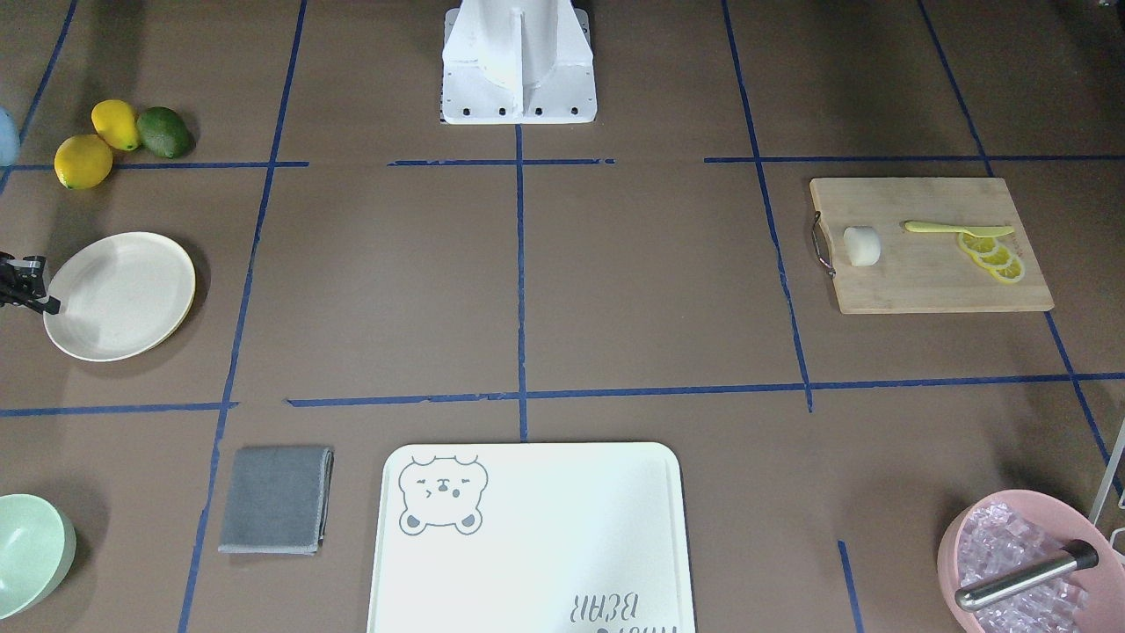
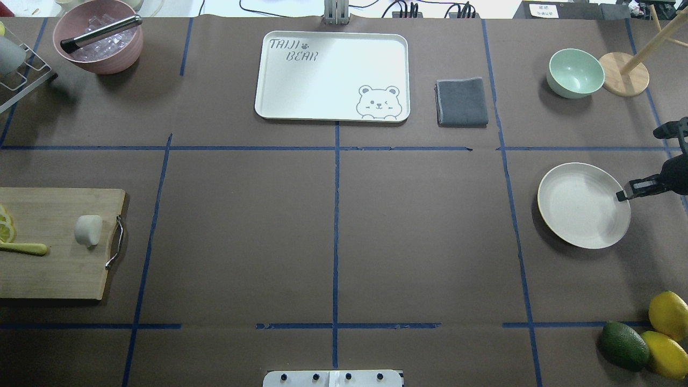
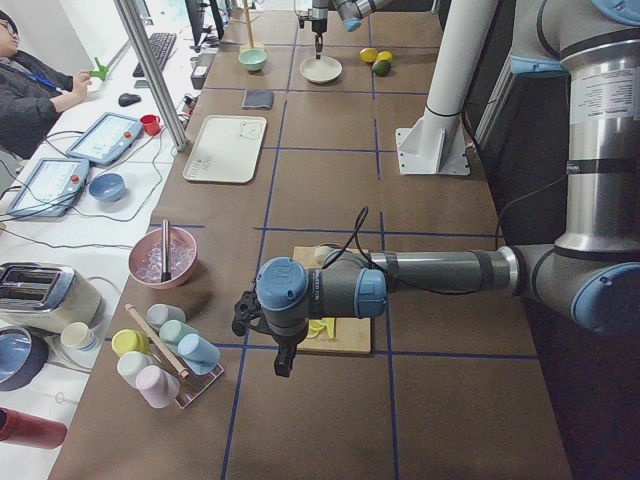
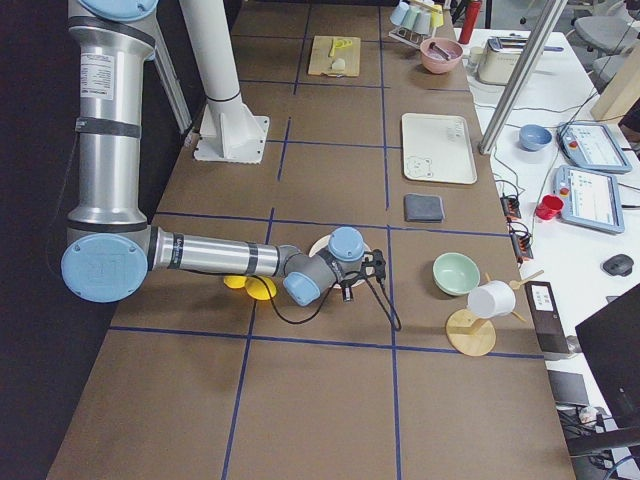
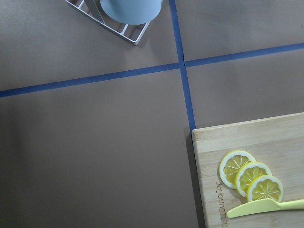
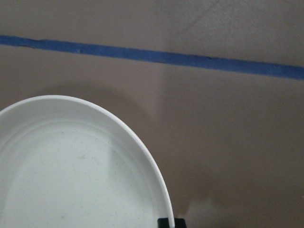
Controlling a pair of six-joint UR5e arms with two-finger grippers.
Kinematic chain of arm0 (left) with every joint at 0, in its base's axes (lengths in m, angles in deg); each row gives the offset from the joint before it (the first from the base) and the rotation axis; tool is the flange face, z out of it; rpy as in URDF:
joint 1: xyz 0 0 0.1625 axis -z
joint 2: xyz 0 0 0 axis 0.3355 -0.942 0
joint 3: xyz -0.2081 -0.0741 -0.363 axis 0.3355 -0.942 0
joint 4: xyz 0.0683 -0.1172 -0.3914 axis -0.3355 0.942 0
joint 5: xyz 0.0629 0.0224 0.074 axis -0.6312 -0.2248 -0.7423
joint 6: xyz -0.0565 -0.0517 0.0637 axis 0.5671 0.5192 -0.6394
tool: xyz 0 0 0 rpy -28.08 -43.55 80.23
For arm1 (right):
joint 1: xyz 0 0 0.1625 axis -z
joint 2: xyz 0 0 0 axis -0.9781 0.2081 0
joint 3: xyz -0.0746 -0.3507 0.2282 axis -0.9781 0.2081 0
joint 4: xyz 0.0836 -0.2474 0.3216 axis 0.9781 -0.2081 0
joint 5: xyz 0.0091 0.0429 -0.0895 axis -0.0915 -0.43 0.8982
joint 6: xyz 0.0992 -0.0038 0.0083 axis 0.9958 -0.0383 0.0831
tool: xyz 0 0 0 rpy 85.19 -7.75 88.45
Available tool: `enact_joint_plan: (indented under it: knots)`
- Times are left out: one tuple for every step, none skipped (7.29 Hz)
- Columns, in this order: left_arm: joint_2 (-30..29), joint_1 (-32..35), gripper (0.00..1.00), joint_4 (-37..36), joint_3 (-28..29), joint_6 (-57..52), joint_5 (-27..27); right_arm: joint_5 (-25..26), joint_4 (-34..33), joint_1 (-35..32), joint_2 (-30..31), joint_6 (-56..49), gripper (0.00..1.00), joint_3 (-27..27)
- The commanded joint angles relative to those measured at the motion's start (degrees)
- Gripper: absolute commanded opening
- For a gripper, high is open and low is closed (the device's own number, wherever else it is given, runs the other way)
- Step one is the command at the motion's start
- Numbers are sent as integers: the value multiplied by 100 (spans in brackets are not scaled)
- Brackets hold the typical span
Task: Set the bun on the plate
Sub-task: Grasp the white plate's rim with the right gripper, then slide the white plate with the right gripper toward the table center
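Observation:
The small white bun (image 1: 862, 245) (image 2: 88, 230) lies on a wooden cutting board (image 1: 923, 281) (image 2: 54, 269) beside its metal handle. The cream plate (image 1: 119, 295) (image 2: 584, 205) (image 6: 71, 166) lies flat at the opposite end of the table. My right gripper (image 2: 623, 194) (image 1: 48, 305) points down at the plate's outer rim, its tips close together on that rim in the right wrist view. My left gripper (image 3: 284, 365) hangs beyond the board's far end and shows only in the exterior left view, so I cannot tell whether it is open or closed.
Lemon slices (image 5: 251, 176) and a yellow knife (image 1: 958, 229) share the board. A bear-printed tray (image 2: 333, 75), grey cloth (image 2: 462, 102), mint bowl (image 2: 575, 72), pink ice bowl (image 2: 99, 43), cup rack (image 5: 128, 28), and lemons with an avocado (image 2: 623, 345) line the edges.

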Motion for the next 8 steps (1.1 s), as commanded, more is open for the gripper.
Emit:
enact_joint_plan:
  knots:
    - [4, 0, 100, 7, -8, -7, 0, -215, -1, 9, -702, 46, 0, -10]
    - [-5, 0, 100, 7, -9, -7, 9, -233, 8, 87, -1124, 186, 0, -19]
    - [-5, 0, 100, 7, -9, -7, 1, -199, -27, 445, -1607, 640, 0, -2]
    - [4, 0, 100, 7, -9, -7, 9, -155, -53, 761, -2029, 1497, 0, -1]
    - [-5, 0, 100, 7, 0, -7, 9, -41, -54, 1008, -2381, 2184, 0, -45]
    - [-5, -9, 100, 7, -8, -7, 9, 404, -71, 1446, -2576, 2765, 0, -158]
    - [-5, -18, 100, 7, 0, -7, 9, 852, -89, 1911, -2744, 3206, 0, -160]
    - [4, -35, 100, 7, -8, 2, 9, 1518, -219, 2394, -2832, 3794, 0, -177]
